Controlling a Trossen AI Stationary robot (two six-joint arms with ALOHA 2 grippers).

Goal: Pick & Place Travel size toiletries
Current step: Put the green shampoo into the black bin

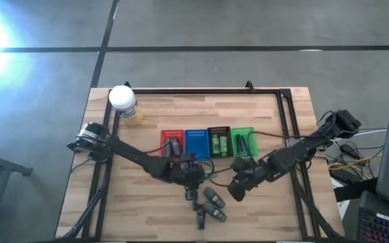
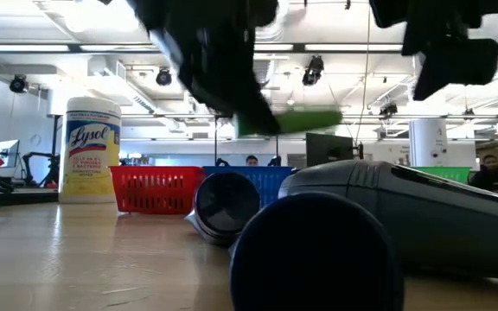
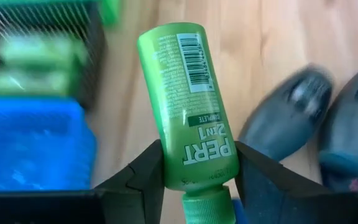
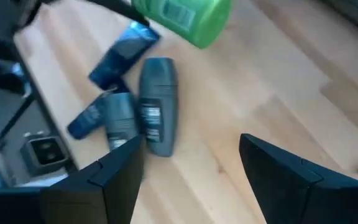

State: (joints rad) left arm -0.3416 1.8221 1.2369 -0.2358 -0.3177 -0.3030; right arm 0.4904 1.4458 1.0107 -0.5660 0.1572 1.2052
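Mid-frame in the high view, just below the blue tray (image 1: 196,143), my left gripper (image 3: 197,180) is clamped on a green bottle (image 3: 188,102). Right gripper (image 4: 191,168) w/ fingers spread, empty, near grey bottles (image 4: 157,102) at lower centre.

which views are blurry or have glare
High view: white glare at the upper left floor. Low view: dark grey bottle looms out of focus. Left wrist view: left gripper clamps a sharp green Pert bottle; trays and background blurred. Right wrist view: motion-smeared.

Blurred trays (image 3: 36,112) (contents unreadable) and green bottle's cap (image 3: 209,208), cut off at the edge.
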